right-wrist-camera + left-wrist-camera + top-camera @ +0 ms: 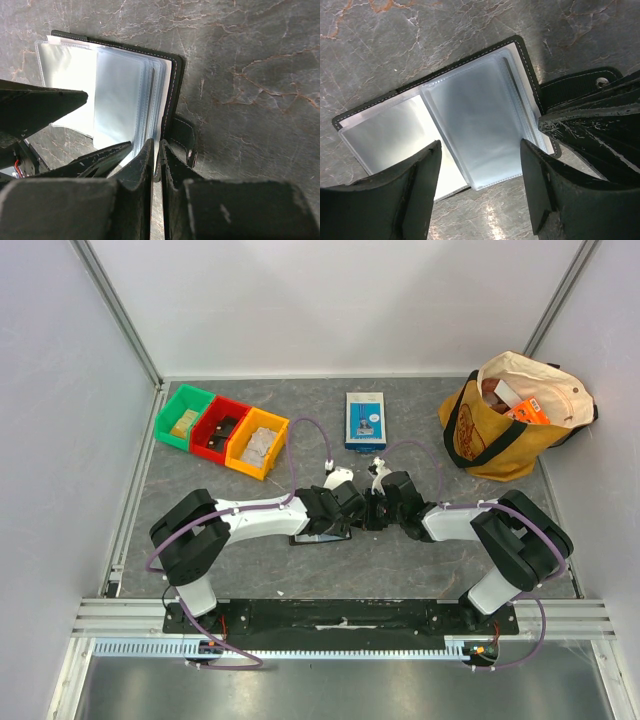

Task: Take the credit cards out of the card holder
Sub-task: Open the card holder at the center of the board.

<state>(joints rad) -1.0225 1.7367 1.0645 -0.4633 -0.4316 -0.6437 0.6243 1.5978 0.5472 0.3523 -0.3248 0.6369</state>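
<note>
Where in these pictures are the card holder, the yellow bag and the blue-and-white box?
card holder (475,115): left wrist view, on its clear inner sleeve.
yellow bag (475,435): top view, on its yellow front panel.
blue-and-white box (365,420): top view, on the middle of its face.

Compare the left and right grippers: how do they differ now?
Left gripper is open, jaws wide apart; right gripper is nearly shut. Left hovers above the holder, over its clear sleeves, gripping nothing; right appears to pinch the holder's edge by the strap. Both sit at the open holder.
</note>
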